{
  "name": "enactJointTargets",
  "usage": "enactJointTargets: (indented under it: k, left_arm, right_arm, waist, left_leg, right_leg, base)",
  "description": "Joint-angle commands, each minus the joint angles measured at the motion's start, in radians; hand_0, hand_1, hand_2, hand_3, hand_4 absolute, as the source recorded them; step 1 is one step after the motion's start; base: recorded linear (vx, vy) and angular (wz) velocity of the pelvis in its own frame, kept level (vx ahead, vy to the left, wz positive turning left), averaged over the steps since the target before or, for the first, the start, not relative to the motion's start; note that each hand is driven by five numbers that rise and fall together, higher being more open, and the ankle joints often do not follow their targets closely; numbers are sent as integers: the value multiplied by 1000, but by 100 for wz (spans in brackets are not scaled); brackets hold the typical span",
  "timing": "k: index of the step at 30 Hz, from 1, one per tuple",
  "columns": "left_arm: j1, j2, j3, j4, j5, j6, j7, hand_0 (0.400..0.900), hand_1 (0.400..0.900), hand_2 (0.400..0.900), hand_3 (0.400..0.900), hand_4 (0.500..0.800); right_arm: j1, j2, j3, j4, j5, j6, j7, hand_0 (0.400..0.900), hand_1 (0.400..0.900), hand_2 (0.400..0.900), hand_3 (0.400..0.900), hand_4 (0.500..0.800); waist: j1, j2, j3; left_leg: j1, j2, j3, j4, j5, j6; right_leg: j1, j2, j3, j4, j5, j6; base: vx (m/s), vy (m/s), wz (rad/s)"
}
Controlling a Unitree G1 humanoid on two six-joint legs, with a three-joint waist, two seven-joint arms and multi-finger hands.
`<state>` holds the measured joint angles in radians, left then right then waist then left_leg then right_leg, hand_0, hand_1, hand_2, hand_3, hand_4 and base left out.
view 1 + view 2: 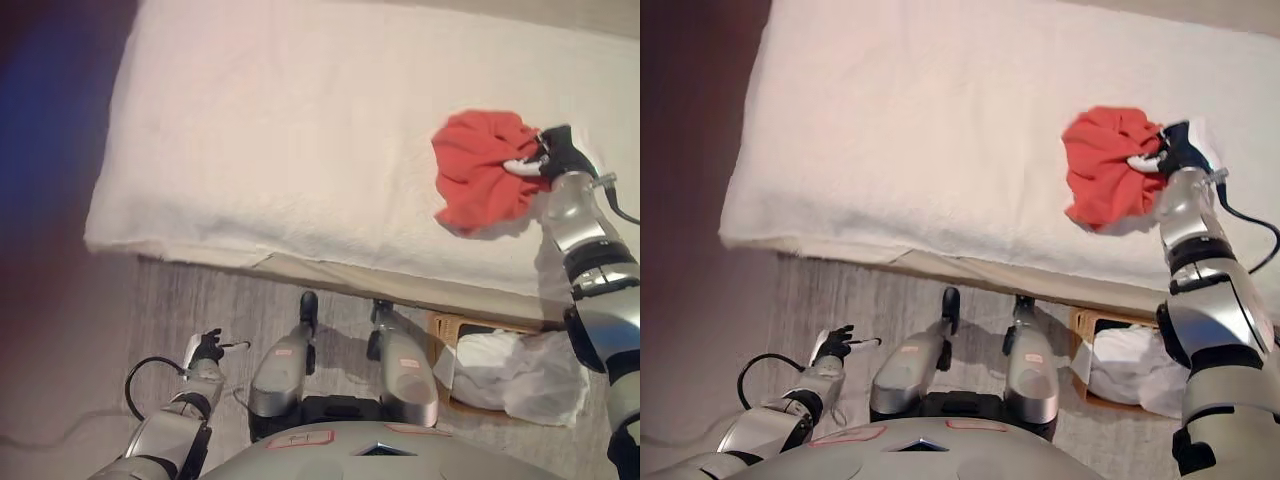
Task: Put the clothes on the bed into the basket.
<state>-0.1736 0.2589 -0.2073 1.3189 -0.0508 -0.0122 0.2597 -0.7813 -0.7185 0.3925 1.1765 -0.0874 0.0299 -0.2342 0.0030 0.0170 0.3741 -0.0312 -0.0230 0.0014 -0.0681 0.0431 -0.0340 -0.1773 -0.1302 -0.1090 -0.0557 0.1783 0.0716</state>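
One white-covered bed fills most of the view from 9 to 3 o'clock. At 5 o'clock on the floor sits a brown basket, already holding white clothes. A crumpled red garment lies on the bed at 2 o'clock; the right hand has its fingers curled into the cloth's edge. The left hand hangs at 7 o'clock, fingers relaxed and holding nothing.

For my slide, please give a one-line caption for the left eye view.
Right hand grips a red garment on the white bed; basket below holds white clothes.
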Motion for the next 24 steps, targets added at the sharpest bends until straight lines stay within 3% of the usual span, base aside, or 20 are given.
enactJointTargets:
  k: [1, 14, 24]
  left_arm:
    - [49, 45, -20, 51, 30, 10, -3, 900, 900, 900, 900, 800]
    - [22, 61, -50, 50, 92, 10, -39, 900, 900, 900, 900, 800]
    - [1, 57, -80, 31, 105, 6, -43, 900, 900, 900, 900, 800]
  right_arm:
    - [41, -110, -2, 4, -22, -12, -16, 400, 400, 400, 400, 500]
    - [251, -241, -202, 46, -6, -2, 0, 400, 400, 400, 400, 500]
    - [305, -307, -270, 66, 3, 4, 7, 400, 400, 400, 400, 500]
  waist:
    - [-28, 5, -112]
    - [-129, 74, -133]
    - [-159, 113, -129]
  left_leg:
    - [-11, 7, 41, 11, -37, 0]
    - [32, -15, 112, -7, -49, 10]
    - [37, -27, 123, 2, -58, 13]
  right_leg:
    - [-41, -18, 67, 149, -95, 71]
    - [-64, -12, 149, 171, -98, 85]
    - [-65, -20, 170, 174, -97, 88]
  base:
    - [16, 47, -36]
    - [2, 36, -21]
    - [5, 7, -7]
